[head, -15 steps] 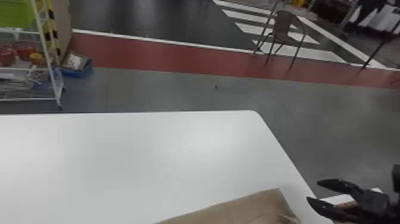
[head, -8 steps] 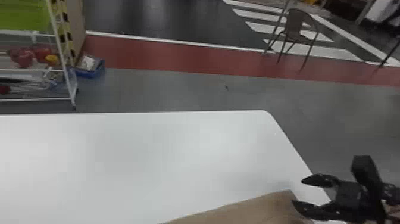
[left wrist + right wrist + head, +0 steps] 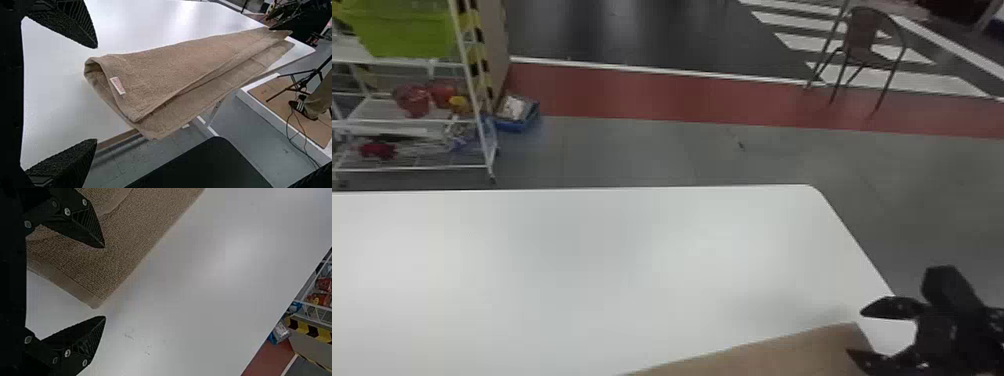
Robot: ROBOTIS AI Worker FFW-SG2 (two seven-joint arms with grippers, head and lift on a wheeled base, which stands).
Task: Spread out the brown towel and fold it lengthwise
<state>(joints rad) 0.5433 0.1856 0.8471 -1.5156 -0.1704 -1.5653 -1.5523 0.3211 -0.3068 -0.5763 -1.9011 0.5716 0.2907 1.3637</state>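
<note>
The right end effector [image 3: 856,332] has its two fingers wide apart, at a corner of the brown towel [image 3: 777,355]. In the right wrist view, one finger [image 3: 80,225] is over the towel close to that corner, while the other finger [image 3: 78,342] is past the corner, over the white surface [image 3: 632,260]. The corner lies between the two fingers, unclamped; whether the finger over the cloth touches it, I cannot tell.

The left end effector [image 3: 96,94] also has its fingers wide apart. Ahead of its fingertips, clear of both, is an end of the towel, bent round in a loose fold with a small white label [image 3: 118,85] on it. From there the towel runs away from the left end effector in overlapping layers, one long side reaching out past the surface's edge.

In the head view, the surface spreads to the left of the right end effector and beyond it. A brown chair [image 3: 864,37] stands on the floor well beyond that end effector, and a white rack [image 3: 412,169] stands far off to its left.
</note>
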